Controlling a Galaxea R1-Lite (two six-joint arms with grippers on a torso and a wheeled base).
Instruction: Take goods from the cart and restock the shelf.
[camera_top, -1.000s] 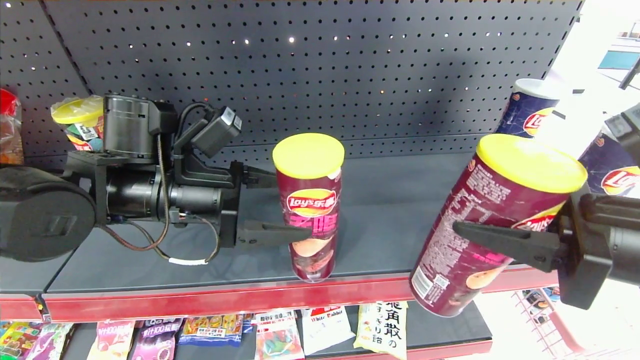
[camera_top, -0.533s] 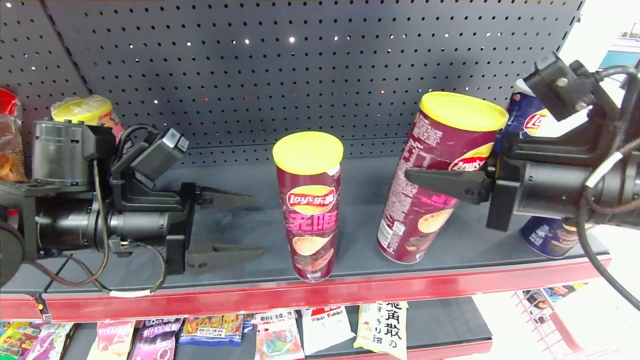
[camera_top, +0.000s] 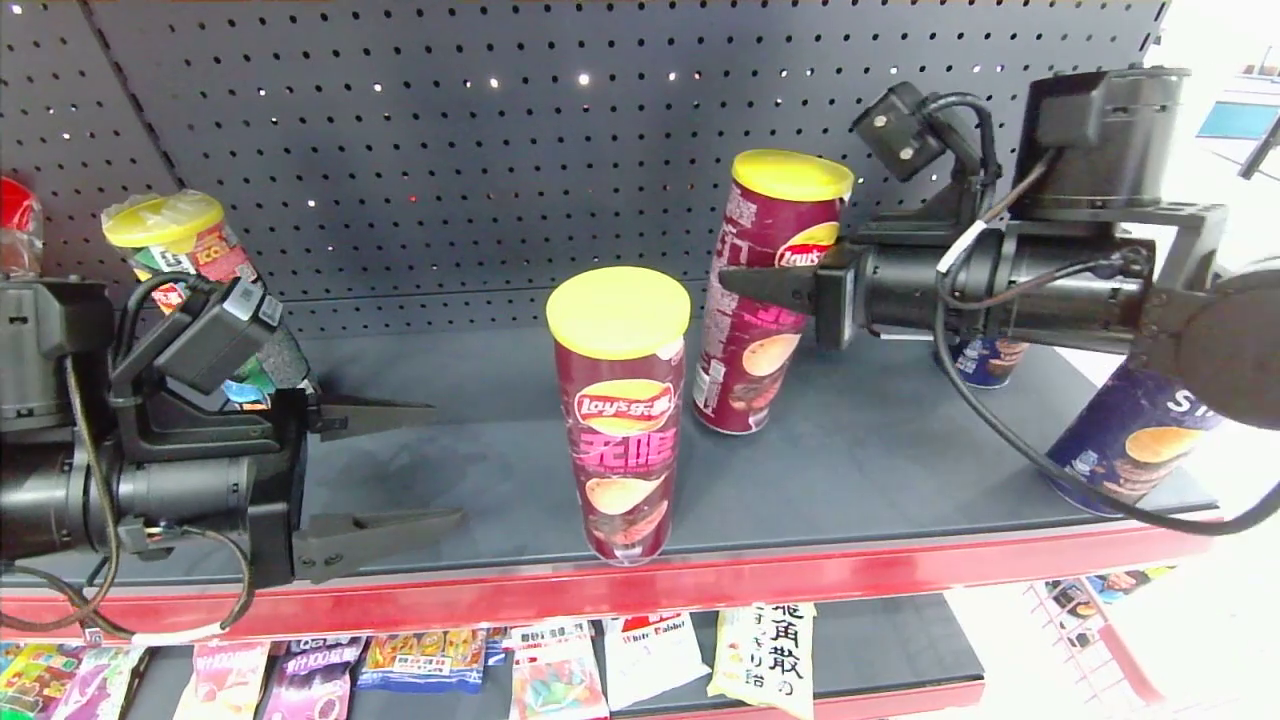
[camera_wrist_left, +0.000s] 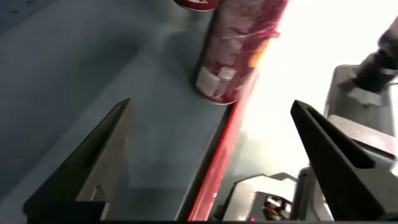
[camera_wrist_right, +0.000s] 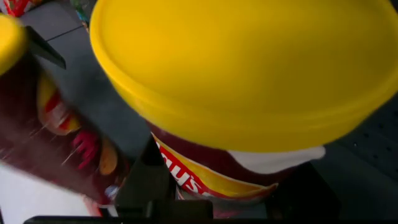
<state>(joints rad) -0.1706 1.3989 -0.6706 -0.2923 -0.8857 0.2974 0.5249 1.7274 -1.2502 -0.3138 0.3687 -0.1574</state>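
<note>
Left arm (camera_top: 150, 480) and right arm (camera_top: 1010, 285): matte black cylindrical housings with looping black cables, some white-banded. Left gripper (camera_top: 445, 462): two long, tapered black jaws. Boxy black wrist camera (camera_top: 215, 335) on an angled bracket.

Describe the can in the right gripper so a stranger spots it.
On the red-lipped grey shelf stand two maroon, yellow-lidded cans. It's the rear can near the pegboard, leaning, held by the right gripper; the front can stands free.

The grey shelf (camera_top: 850, 470) with a red front lip carries a maroon chip can (camera_top: 622, 420) upright at its near edge, a second maroon can (camera_top: 760, 330) slightly tilted farther back to the right, blue cans (camera_top: 1130, 440) at the right end and a yellow-lidded can (camera_top: 190, 245) far left.
</note>
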